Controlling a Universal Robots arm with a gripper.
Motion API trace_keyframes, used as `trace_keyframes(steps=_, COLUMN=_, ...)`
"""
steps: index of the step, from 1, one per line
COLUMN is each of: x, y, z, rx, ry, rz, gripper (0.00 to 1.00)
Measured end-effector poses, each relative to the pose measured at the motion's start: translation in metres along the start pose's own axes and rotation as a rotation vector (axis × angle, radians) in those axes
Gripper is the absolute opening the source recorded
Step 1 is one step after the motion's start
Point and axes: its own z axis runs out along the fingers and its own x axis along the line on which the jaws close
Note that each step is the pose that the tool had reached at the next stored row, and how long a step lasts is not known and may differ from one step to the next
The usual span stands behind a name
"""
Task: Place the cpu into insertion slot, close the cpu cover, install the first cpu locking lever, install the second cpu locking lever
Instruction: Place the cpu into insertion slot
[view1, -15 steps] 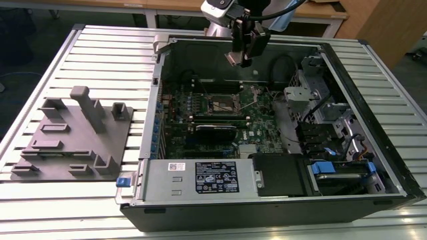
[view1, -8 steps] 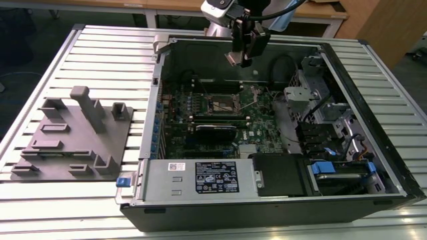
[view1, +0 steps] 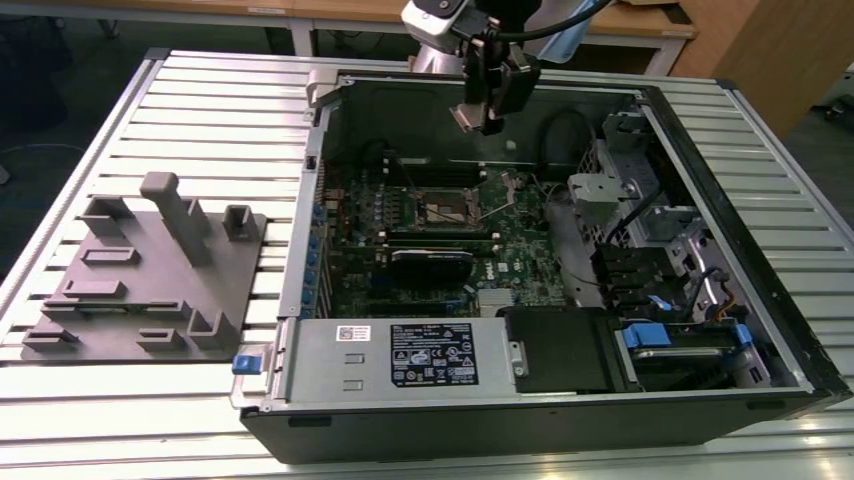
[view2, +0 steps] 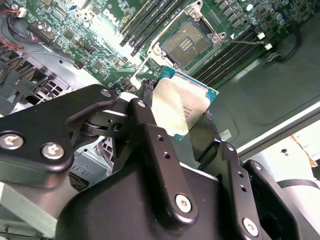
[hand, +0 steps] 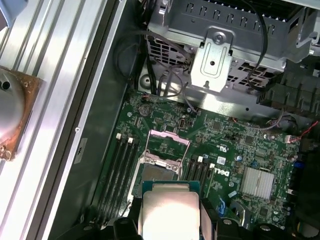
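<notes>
Claw (view1: 482, 118) tight on the cpu (view2: 183, 106), over open case (view1: 400, 415) on slatted metal table (view1: 200, 95).

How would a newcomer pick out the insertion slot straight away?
Look inside the open computer case at the green circuit board. Near its middle sits the insertion slot, a dark square socket with a silver metal rim. Its neighbours, the memory slots, are long, narrow and black.

This looks like a workshop or lab. An open black metal computer case (view1: 534, 425) lies on a ribbed aluminium table (view1: 200, 100).
</notes>
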Motion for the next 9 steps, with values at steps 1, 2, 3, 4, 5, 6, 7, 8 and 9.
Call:
trace_keyframes(steps=1, x=0.0, y=0.0, z=0.0001, rx=-0.0002, ry=-0.0006, rz=0.008, gripper=0.54)
trace_keyframes(steps=2, x=0.0001, y=0.0, z=0.0002, rx=-0.0005, ry=-0.0016, rz=0.019, gripper=0.54)
trace_keyframes(steps=3, x=0.0001, y=0.0, z=0.0004, rx=-0.0006, ry=-0.0031, rz=0.034, gripper=0.54)
trace_keyframes(steps=4, x=0.0, y=-0.0001, z=0.0006, rx=-0.0009, ry=-0.0047, rz=0.05, gripper=0.54)
trace_keyframes(steps=5, x=0.0, y=-0.0001, z=0.0008, rx=-0.0012, ry=-0.0061, rz=0.066, gripper=0.54)
trace_keyframes(steps=6, x=0.0, y=-0.0001, z=0.0009, rx=-0.0013, ry=-0.0071, rz=0.076, gripper=0.54)
trace_keyframes(steps=7, x=0.0, y=-0.0001, z=0.0009, rx=-0.0013, ry=-0.0075, rz=0.081, gripper=0.54)
trace_keyframes(steps=8, x=0.0, y=-0.0001, z=0.0009, rx=-0.0014, ry=-0.0078, rz=0.083, gripper=0.54)
trace_keyframes(steps=9, x=0.0, y=-0.0001, z=0.001, rx=-0.0015, ry=-0.0078, rz=0.084, gripper=0.54)
